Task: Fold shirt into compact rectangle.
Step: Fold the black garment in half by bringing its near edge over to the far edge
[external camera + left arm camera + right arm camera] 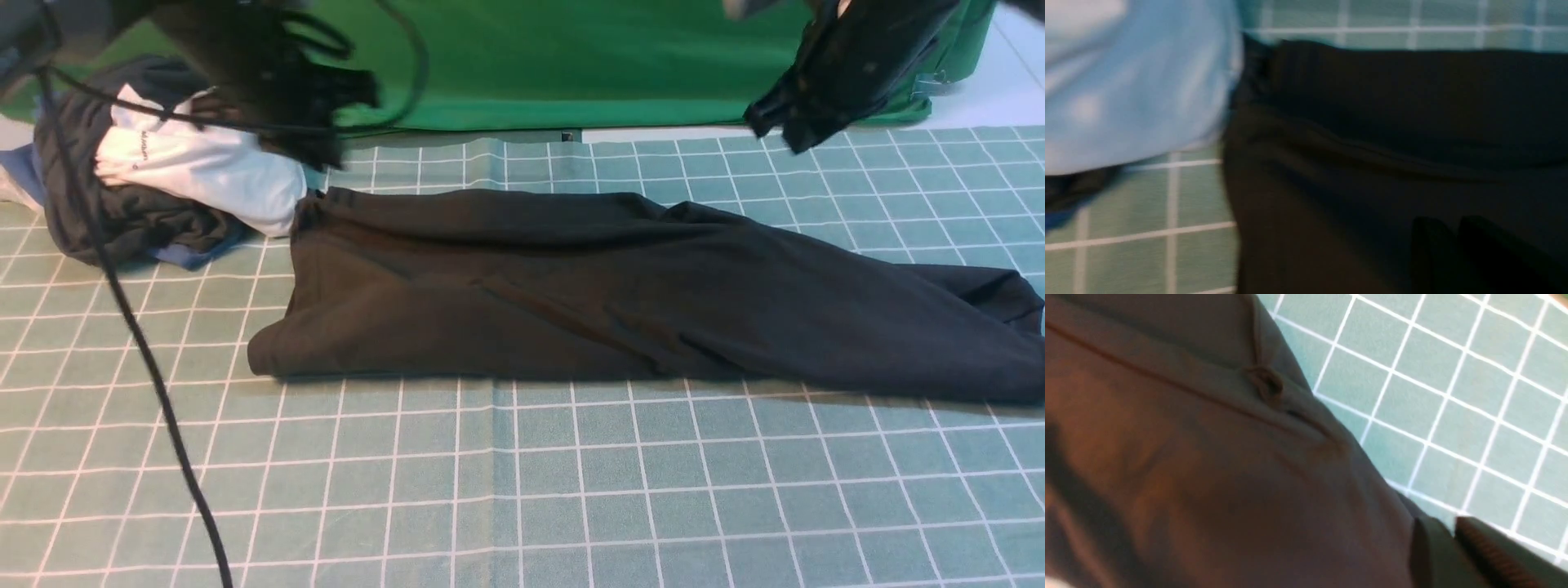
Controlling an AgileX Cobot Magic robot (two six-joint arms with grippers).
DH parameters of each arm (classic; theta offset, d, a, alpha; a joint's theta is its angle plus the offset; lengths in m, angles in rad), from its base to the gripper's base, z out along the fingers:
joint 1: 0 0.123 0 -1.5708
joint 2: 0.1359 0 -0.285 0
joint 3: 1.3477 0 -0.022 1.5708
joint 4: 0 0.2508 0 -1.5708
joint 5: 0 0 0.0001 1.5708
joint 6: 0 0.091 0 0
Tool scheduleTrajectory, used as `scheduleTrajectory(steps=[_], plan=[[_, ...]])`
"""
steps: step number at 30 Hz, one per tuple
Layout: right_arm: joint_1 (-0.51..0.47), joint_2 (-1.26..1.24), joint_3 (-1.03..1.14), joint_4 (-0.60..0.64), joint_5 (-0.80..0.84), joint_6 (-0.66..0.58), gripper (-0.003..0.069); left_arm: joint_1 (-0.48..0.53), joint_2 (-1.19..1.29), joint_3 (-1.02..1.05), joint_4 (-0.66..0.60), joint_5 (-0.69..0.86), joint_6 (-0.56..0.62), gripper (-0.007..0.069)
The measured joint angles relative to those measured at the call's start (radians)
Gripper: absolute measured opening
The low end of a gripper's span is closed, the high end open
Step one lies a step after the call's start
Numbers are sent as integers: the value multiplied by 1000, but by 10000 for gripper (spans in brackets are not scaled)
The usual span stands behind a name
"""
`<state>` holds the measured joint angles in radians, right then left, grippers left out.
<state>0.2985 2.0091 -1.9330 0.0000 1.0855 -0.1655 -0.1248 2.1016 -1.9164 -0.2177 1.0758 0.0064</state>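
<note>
The black shirt point(588, 286) lies flat on the checked tablecloth as a long band running from left of centre to the right edge; no print shows. Both grippers hang above it, blurred, touching no cloth. My left gripper point(322, 151) is over the band's far-left end, beside the clothes pile. In the left wrist view its two dark fingers stand close together point(1455, 222) over the shirt point(1372, 122), nothing between them. My right gripper point(775, 126) is high at the far right. In the right wrist view it point(1449, 524) is shut and empty above the shirt's edge point(1188, 457).
A pile at the far left holds a white shirt point(204, 171), a dark grey garment point(122, 220) and blue cloth point(192, 257), touching the black shirt's corner. A black cable point(155, 392) drapes down the left side. A green backdrop point(571, 57) stands behind the table.
</note>
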Motion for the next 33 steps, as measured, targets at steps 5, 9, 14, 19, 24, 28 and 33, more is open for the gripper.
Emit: scheduleTrajectory(steps=[5,9,14,19,24,28,33], plan=[[-1,-29,0,0,35,-1,-1,-135,62,-2,-41,-5,30,5],[-1,-31,0,0,58,-1,-3,-208,149,-2,-39,-80,30,3],[-1,-31,0,22,69,-1,-3,-225,241,-2,-8,-230,30,4],[9,-43,0,50,114,-21,-3,-206,270,-11,75,-513,-31,11],[1,-123,23,49,126,-32,-3,-153,279,-116,87,-444,-88,11],[-52,-209,86,44,127,-39,-3,-120,265,-235,87,-238,-72,11],[-205,-245,227,39,129,-47,26,-117,177,-264,86,-38,11,11]])
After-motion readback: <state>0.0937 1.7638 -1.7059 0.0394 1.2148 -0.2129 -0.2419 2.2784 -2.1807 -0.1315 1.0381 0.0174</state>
